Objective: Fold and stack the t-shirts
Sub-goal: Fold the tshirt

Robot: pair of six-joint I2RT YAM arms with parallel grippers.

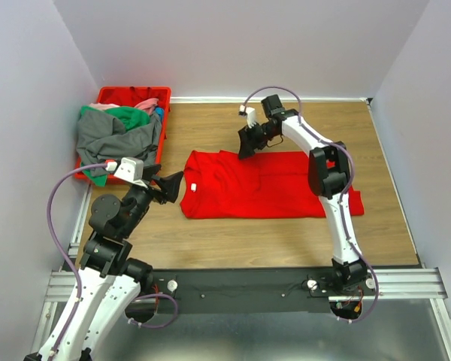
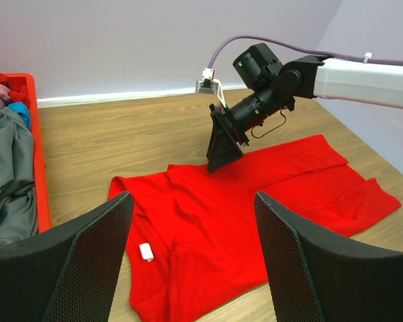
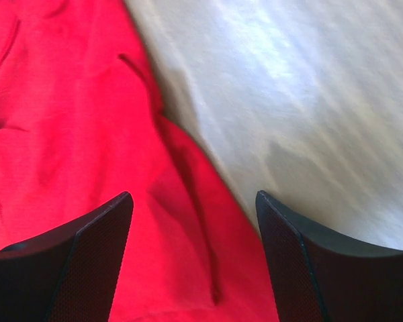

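A bright red t-shirt [image 1: 263, 188] lies flat along the wooden table, its small white neck label [image 1: 193, 187] at the left end. My left gripper [image 1: 173, 183] hovers open just left of that neck end; in its wrist view the shirt [image 2: 255, 194] and label [image 2: 146, 251] show between the spread fingers, nothing held. My right gripper [image 1: 246, 147] is open over the shirt's far edge, pointing down. Its wrist view shows the red hem [image 3: 67, 168] running between the fingers beside bare table. More t-shirts, grey [image 1: 113, 139], green [image 1: 128, 115] and pink [image 1: 144, 103], are heaped in the crate.
A red plastic crate [image 1: 113, 95] stands at the back left corner against the wall, the green cloth spilling over its near rim. White walls close the table on three sides. The right arm [image 1: 327, 169] reaches over the shirt's right half.
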